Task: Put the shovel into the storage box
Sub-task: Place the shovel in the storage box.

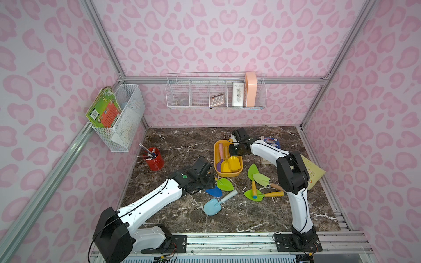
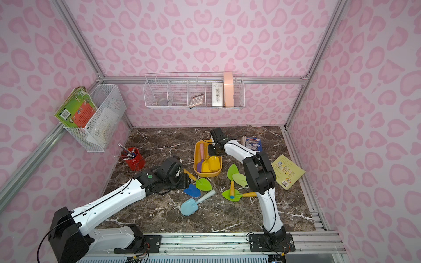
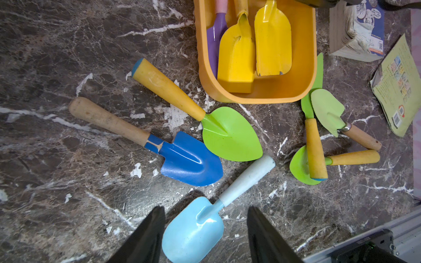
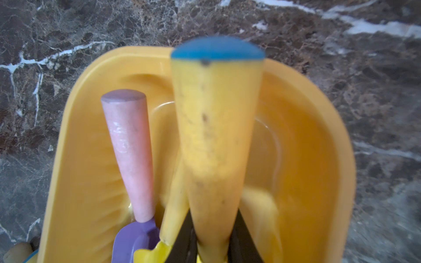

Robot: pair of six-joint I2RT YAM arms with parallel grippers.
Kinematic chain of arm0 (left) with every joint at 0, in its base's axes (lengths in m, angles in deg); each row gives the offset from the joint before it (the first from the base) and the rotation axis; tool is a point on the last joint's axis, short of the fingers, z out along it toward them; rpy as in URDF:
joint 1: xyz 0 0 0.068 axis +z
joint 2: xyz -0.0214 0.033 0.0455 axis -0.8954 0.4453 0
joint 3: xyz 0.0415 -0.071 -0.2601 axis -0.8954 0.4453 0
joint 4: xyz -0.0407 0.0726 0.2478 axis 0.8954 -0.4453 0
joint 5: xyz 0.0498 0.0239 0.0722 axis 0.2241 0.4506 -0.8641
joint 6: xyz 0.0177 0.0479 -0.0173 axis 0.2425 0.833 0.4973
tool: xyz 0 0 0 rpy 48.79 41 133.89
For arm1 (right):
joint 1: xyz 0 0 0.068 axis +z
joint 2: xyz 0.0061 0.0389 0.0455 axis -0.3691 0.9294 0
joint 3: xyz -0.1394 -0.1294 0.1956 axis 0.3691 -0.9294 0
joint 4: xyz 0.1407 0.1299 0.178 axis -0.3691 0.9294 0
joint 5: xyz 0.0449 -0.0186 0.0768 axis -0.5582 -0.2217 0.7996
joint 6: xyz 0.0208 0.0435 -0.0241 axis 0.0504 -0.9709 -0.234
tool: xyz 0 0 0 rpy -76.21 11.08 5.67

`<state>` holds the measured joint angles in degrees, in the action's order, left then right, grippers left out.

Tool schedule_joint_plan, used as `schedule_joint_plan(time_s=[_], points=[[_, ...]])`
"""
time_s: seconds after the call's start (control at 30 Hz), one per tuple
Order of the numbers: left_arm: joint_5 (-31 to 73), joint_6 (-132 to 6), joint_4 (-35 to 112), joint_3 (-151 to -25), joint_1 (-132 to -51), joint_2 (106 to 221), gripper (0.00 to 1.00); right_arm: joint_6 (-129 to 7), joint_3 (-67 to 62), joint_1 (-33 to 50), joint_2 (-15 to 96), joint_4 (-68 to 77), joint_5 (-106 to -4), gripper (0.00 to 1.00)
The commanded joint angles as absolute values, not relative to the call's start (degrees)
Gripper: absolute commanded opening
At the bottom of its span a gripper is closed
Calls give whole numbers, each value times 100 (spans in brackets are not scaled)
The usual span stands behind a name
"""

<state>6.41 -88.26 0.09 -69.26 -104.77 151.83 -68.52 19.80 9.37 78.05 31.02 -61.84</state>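
While my right gripper [image 4: 214,241] pinches the blue-capped yellow handle of the yellow scoop-bladed shovel [image 4: 216,125], its blade lies within the shallow yellow-orange plastic storage box [image 4: 68,141], beside a pink-handled purple shovel [image 4: 129,148] and a second yellow shovel [image 3: 237,61]. My left gripper [image 3: 205,208] hangs with fingers spread, holding nothing, over a pale blue shovel [image 3: 196,227] on the dark marble tabletop [image 3: 68,182], outside the box, well apart from its nearer short end.

legible text: none | blue book [image 3: 370,22] cover: print too blurred | yellow booklet [image 3: 401,91]: print too small
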Motion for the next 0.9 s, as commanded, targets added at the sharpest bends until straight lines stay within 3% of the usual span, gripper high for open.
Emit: schedule_joint_plan(time_s=[0.0,0.4,0.87], points=[[606,-8871,-55,-6933,-10473,15189,63,-6952,2029,928,7829,3208,-6357,18],[575,-8886,-55,-6887,-10477,15137,63,-7125,1976,928,7647,3176,-6514,39],[513,-8917,-151,-6979,-10476,15040,65,-7026,1617,1034,6819,3001,-6405,44]])
